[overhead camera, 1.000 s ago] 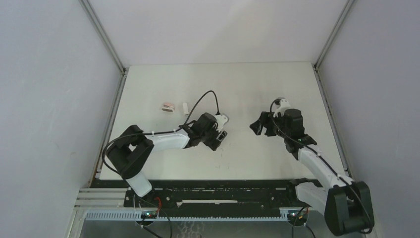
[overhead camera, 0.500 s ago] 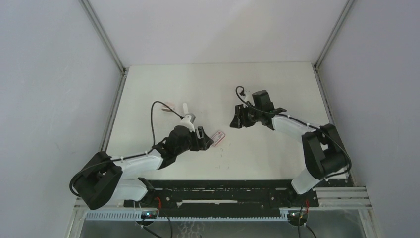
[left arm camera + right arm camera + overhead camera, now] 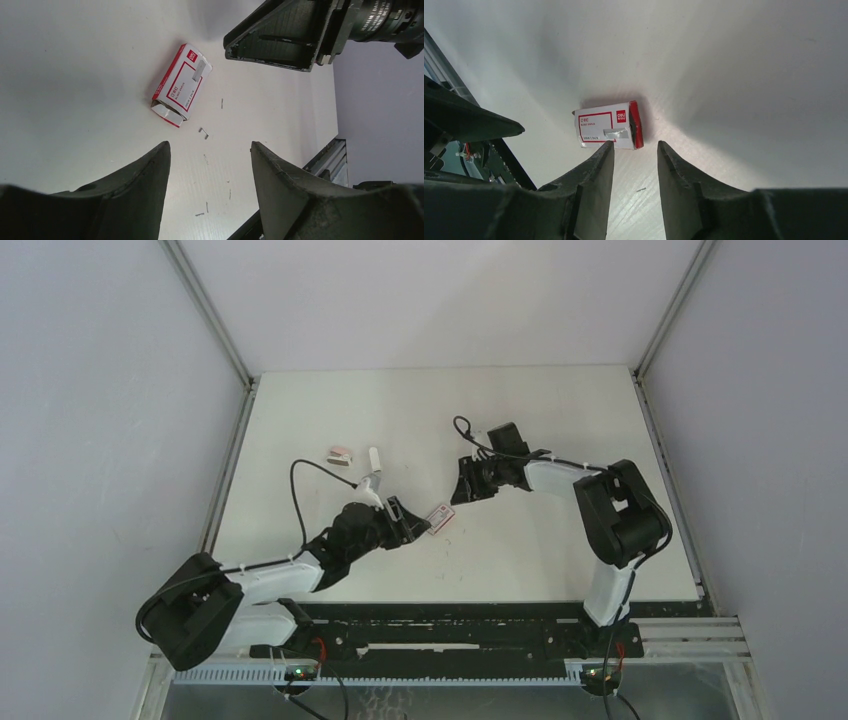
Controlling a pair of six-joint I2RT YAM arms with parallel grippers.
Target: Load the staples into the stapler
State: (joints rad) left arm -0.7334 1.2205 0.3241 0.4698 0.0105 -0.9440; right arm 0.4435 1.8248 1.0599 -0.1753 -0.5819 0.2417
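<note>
The small red-and-white staples box (image 3: pixel 441 518) lies flat on the white table between the two grippers. Its staple strips are hidden inside. In the left wrist view the box (image 3: pixel 181 85) sits ahead of my left gripper (image 3: pixel 210 147), which is open and empty. My left gripper (image 3: pixel 412 522) stops just left of the box. In the right wrist view the box (image 3: pixel 606 126) lies just past the fingertips of my right gripper (image 3: pixel 634 145), whose jaws stand narrowly open on nothing. My right gripper (image 3: pixel 462 488) hovers at the box's far right. A small pinkish object, apparently the stapler (image 3: pixel 340 454), lies at the back left.
A small white piece (image 3: pixel 375 456) lies next to the pinkish object. Single loose staples (image 3: pixel 204 132) are scattered on the table near the box. The right gripper's fingers (image 3: pixel 280 40) show at the top of the left wrist view. Grey walls close in both sides.
My left gripper rose, and the box now lies exposed on the table. My right gripper swung left to the box. Both pairs of jaws narrowed.
</note>
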